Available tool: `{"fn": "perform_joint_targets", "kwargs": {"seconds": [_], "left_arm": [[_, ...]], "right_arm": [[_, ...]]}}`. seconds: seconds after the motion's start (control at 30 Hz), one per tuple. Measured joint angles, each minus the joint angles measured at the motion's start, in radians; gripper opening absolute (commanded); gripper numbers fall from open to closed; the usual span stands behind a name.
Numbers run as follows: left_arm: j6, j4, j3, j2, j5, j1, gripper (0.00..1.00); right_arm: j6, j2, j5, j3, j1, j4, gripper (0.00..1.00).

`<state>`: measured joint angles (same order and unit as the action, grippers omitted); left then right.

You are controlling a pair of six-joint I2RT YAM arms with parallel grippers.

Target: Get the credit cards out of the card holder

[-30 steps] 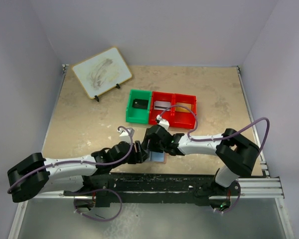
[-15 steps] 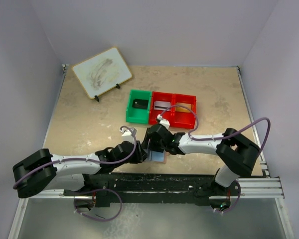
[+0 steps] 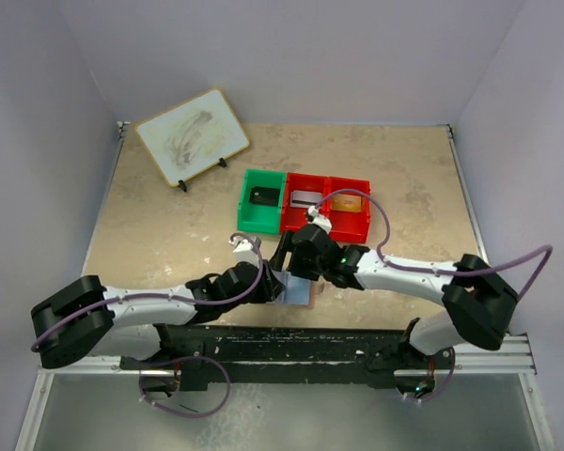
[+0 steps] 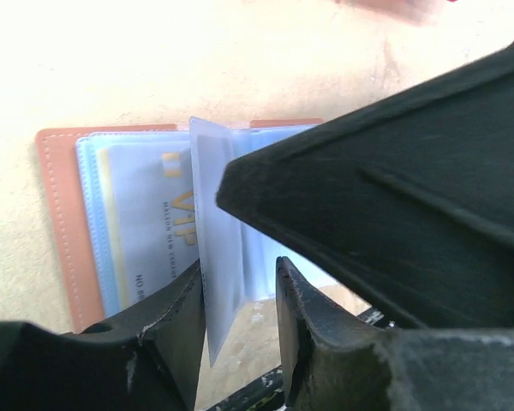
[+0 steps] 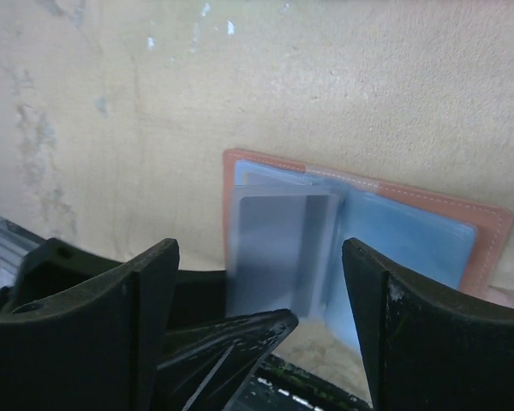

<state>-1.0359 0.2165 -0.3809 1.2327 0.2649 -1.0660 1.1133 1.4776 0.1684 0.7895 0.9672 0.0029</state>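
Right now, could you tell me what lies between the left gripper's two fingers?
A clear sleeve of the card holder stands between the fingers of the left gripper, unclamped, as the left wrist view shows.

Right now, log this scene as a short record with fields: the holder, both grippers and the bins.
card holder: tan-pink leather bifold with pale blue sleeves, lying open on the beige table near the arm bases
card in view: pale card marked VIP, inside a sleeve
clear sleeve leaf: standing up between the left gripper's fingers
left gripper: open, straddling the leaf, with a gap on one side
right gripper: wide open over the holder, holding nothing
red plastic bin: grey card in one compartment, orange card in the other
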Motion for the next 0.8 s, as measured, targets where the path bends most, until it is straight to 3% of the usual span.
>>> {"fn": "perform_joint_targets", "kwargs": {"seconds": [0.2, 0.57, 0.8], "left_arm": [[0.008, 0.029, -0.031, 0.029, -0.027, -0.004, 0.39], [0.019, 0.093, -0.106, 0.137, -0.079, -0.05, 0.45], [0.027, 0.11, -0.122, 0.181, -0.097, -0.072, 0.47]], "right_arm": [[-0.002, -0.132, 0.077, 0.0, -0.027, -0.117, 0.94], [0.008, -0.5, 0.213, -0.143, -0.095, -0.264, 0.97], [0.051, -0.607, 0.212, -0.255, -0.097, -0.259, 0.97]]}}
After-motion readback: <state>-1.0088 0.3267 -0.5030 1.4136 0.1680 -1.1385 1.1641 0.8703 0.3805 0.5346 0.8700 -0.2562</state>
